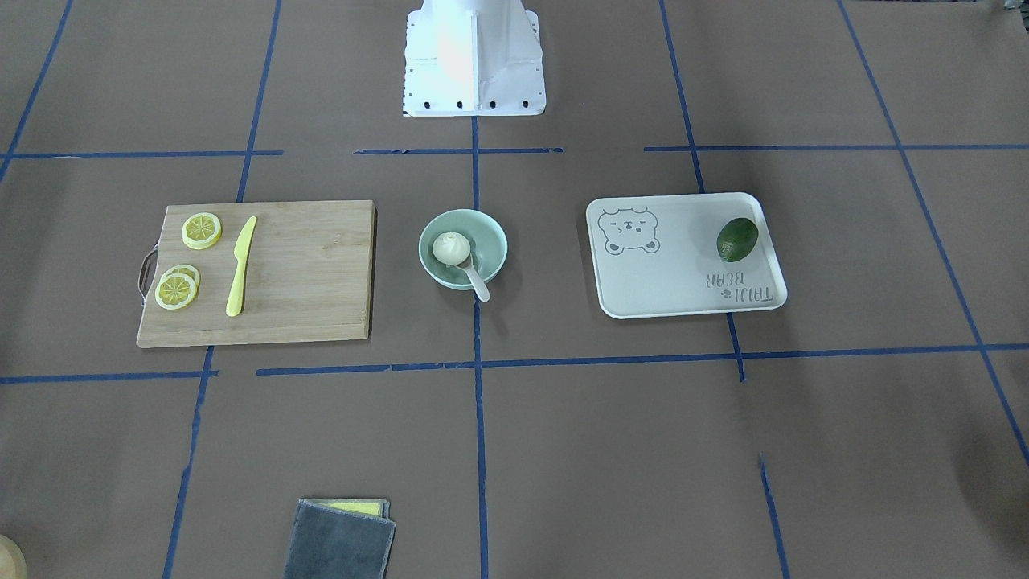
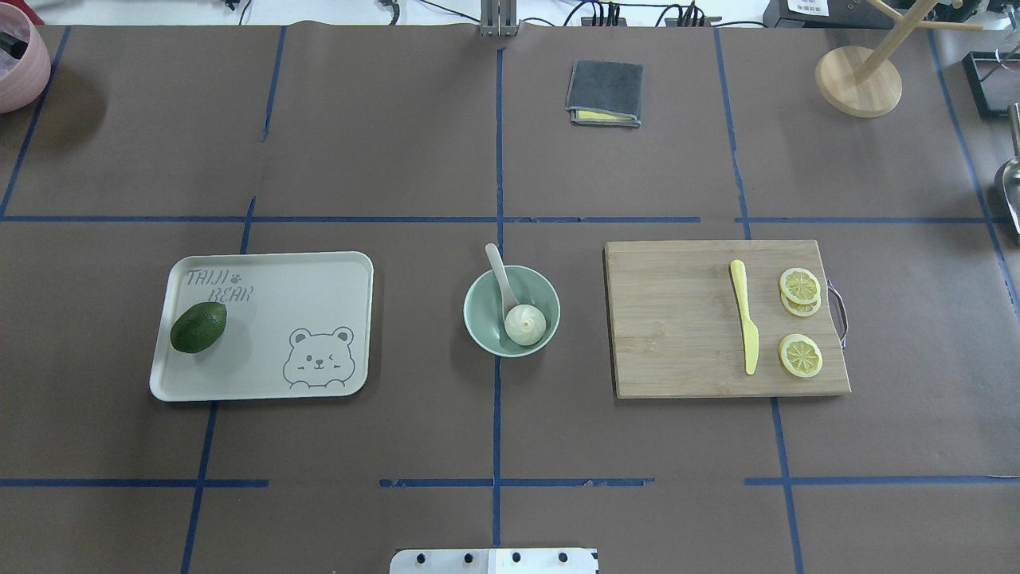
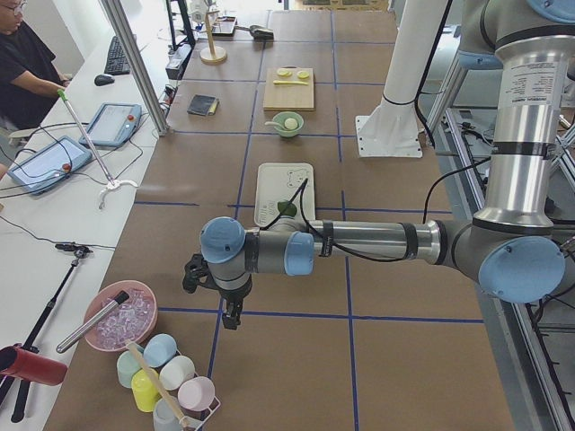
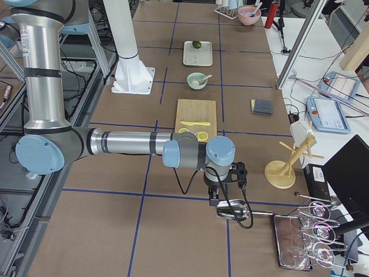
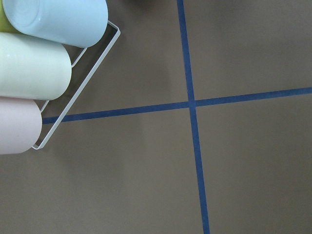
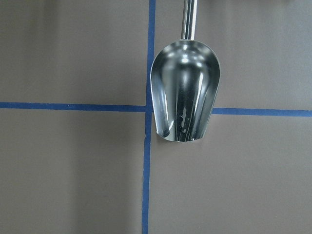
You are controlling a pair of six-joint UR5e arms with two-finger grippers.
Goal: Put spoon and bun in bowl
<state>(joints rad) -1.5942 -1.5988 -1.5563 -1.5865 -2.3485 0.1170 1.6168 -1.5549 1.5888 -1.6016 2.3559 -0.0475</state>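
Note:
The mint-green bowl (image 1: 485, 232) stands at the table's middle, also in the overhead view (image 2: 535, 287). The white bun (image 1: 451, 248) sits inside it (image 2: 525, 324). The white spoon (image 1: 477, 281) lies with its scoop in the bowl and its handle over the rim (image 2: 498, 267). My left gripper (image 3: 231, 316) hangs far off at the table's left end, shown only in the side view; I cannot tell if it is open. My right gripper (image 4: 213, 199) hangs at the right end above a metal scoop (image 6: 185, 92); I cannot tell its state either.
A bear-print tray (image 2: 319, 279) with a green avocado (image 2: 198, 327) lies left of the bowl. A cutting board (image 2: 677, 319) with lemon slices (image 2: 800, 355) and a yellow knife (image 2: 746, 327) lies right. A grey cloth (image 2: 605, 92), a cup rack (image 5: 44, 73) and a wooden stand (image 2: 858, 80) sit at the edges.

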